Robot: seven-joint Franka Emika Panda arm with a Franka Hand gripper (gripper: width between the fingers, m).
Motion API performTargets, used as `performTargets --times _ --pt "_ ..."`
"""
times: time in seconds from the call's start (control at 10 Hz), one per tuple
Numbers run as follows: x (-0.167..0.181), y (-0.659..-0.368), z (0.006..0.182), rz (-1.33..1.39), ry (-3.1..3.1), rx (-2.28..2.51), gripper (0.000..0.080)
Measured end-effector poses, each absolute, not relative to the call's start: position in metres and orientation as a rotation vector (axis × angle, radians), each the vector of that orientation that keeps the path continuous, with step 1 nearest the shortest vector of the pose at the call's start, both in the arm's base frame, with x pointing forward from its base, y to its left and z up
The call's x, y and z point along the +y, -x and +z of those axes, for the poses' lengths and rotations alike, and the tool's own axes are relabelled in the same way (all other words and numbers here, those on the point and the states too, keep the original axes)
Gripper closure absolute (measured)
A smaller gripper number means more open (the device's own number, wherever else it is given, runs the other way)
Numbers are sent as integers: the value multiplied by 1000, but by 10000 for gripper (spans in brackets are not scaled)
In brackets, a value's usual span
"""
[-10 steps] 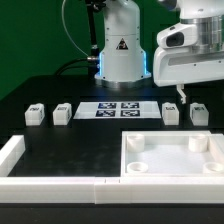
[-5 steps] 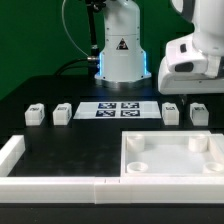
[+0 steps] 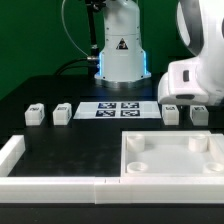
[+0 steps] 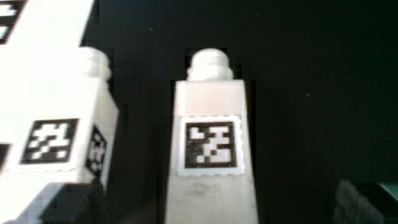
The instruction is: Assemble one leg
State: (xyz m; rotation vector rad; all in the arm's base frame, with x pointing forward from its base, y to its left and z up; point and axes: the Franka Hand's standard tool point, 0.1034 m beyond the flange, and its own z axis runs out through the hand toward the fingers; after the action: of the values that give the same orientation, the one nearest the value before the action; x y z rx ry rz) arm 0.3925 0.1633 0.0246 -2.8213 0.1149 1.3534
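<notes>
Parts layout.
Marker board (image 3: 121,110) sits between two pairs of legs (image 3: 62,113); tray-like panel (image 3: 170,178) lies before the exterior view's right pair.

White legs (image 3: 62,113) bearing black-and-white square tags, a plain white tray (image 3: 170,133) and the black-patterned white marker board (image 3: 118,110) sit on a black bench (image 3: 70,150).
</notes>
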Motion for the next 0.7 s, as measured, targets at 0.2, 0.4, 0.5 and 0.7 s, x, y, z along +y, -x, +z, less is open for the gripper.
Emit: performTargets --times 0.2,0.4,0.5,0.7 --pt "166 -385 17 1384 2816 118 150" --pt "167 -384 15 1391 2813 115 150" --pt "167 -384 15 1391 2813 115 283" --pt "167 -383 15 1392 2813 115 421"
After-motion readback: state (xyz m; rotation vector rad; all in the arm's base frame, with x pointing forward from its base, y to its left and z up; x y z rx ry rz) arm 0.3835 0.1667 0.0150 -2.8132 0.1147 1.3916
